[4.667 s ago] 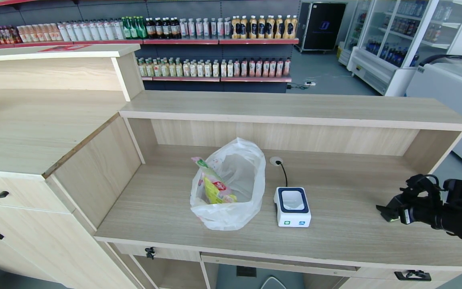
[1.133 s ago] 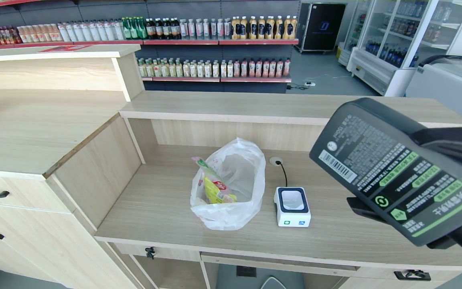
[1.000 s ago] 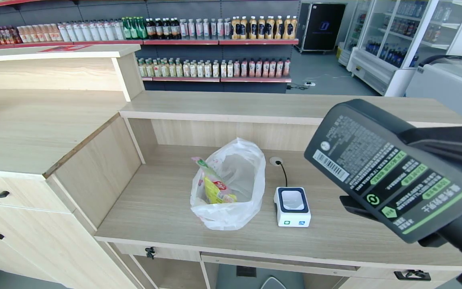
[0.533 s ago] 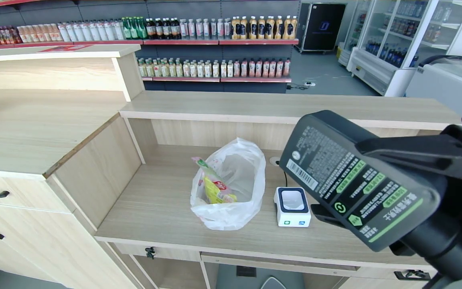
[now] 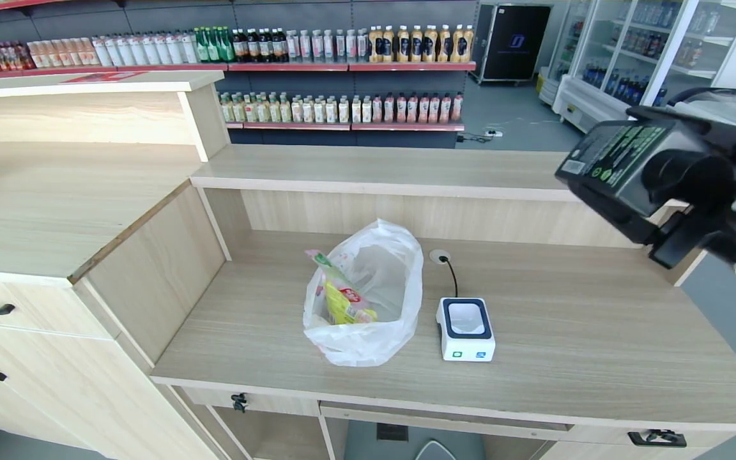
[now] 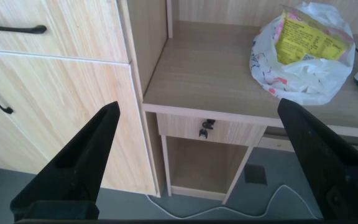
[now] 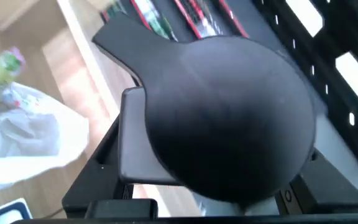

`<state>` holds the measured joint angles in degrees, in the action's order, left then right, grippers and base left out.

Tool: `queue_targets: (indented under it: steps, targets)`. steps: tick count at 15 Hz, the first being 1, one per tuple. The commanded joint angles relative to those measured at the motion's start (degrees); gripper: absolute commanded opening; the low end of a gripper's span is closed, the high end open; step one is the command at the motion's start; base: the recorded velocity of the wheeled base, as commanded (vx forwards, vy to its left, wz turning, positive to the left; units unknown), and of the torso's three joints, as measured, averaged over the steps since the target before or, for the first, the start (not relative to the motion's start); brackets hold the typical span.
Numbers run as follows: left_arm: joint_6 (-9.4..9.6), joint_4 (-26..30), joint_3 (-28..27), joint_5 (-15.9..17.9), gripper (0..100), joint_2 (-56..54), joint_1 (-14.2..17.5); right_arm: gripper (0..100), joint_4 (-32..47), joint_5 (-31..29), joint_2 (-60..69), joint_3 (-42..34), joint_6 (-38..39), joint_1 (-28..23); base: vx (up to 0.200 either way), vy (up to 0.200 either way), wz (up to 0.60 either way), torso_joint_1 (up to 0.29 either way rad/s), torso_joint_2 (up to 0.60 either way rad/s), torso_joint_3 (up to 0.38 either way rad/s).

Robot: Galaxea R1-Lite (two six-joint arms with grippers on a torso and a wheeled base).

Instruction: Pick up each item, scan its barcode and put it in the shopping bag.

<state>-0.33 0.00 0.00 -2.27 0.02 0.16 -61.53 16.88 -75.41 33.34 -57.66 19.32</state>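
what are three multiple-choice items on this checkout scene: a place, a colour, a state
1. Where does the scanner stand relative to the shopping bag?
A) inside it
B) beside it, on the robot's right
C) on the upper ledge
2. What colour is the item in the right gripper?
A) black
B) red
C) white
3. How is the left gripper?
A) shut on a bottle
B) open and empty
C) shut on the bag
Answers:
1 B: it stands just right of the bag.
2 A: its body is black.
3 B: its fingers stand wide apart.
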Motion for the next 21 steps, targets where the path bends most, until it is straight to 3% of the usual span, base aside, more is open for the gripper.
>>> queue_targets:
  steps: [1,4,9,12,17,21]
  targets:
    - [-0.02,0.00,0.00,-0.02,100,-0.02,0.02,0,5.98,-11.26,2.99,2.17,11.43,-11.85,0.000,0.000,0.00,0.000,0.00,0.000]
    - [-0.02,0.00,0.00,-0.02,100,-0.02,0.02,0,18.90,-12.75,4.75,2.08,23.82,-24.86,0.000,0.000,0.00,0.000,0.00,0.000]
    - [-0.02,0.00,0.00,-0.02,100,-0.02,0.02,0,30.24,-12.84,7.56,2.34,33.76,-36.28,0.000,0.000,0.00,0.000,0.00,0.000]
    - [-0.02,0.00,0.00,-0.02,100,-0.02,-0.07,0,30.76,-13.19,8.09,2.08,35.95,-36.55,0.000,0.000,0.00,0.000,0.00,0.000]
    - [-0.02,0.00,0.00,-0.02,100,-0.02,0.02,0,35.60,-13.10,8.79,1.46,39.56,-33.12,0.000,0.000,0.60,0.000,0.00,0.002]
    - [-0.02,0.00,0.00,-0.02,100,-0.02,0.02,0,39.11,-12.58,8.00,1.55,50.37,-29.25,0.000,0.000,0.30,0.000,0.00,0.001]
